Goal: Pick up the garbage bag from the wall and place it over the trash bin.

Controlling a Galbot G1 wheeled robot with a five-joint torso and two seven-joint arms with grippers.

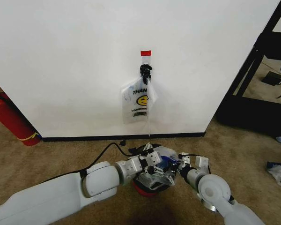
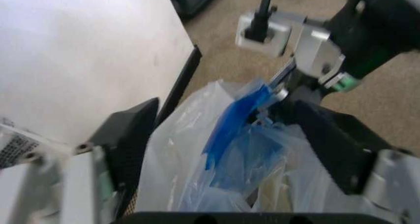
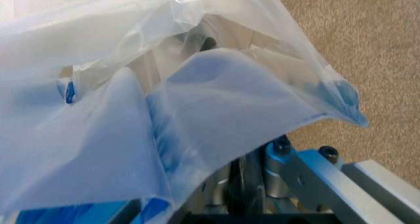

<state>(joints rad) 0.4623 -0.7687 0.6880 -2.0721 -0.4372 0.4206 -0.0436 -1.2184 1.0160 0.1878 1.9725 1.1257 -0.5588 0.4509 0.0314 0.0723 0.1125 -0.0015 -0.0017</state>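
Note:
The garbage bag [image 1: 166, 153], crinkly translucent white with blue patches, is bunched over the trash bin [image 1: 141, 189], whose red base shows on the carpet below the wall [image 1: 75, 61]. My left gripper [image 1: 160, 171] is at the bin's top. In the left wrist view my left gripper [image 2: 229, 116] is open, its black fingers [image 2: 131, 135] wide apart on either side of the garbage bag [image 2: 217, 160]. My right gripper [image 1: 176, 168] meets it from the right. Its metal tips [image 2: 282, 83] pinch a blue fold of the bag. In the right wrist view the bag [image 3: 196, 86] drapes over my right gripper [image 3: 253, 184].
A flat white "THANK YOU" smiley bag [image 1: 139, 101] hangs from the black hook [image 1: 145, 71] under a red tape strip [image 1: 145, 53]. A red fire extinguisher [image 1: 11, 119] stands at the left. A black frame [image 1: 253, 65] and a loose bag [image 1: 278, 171] are on the right. A black cable [image 1: 107, 150] crosses the carpet.

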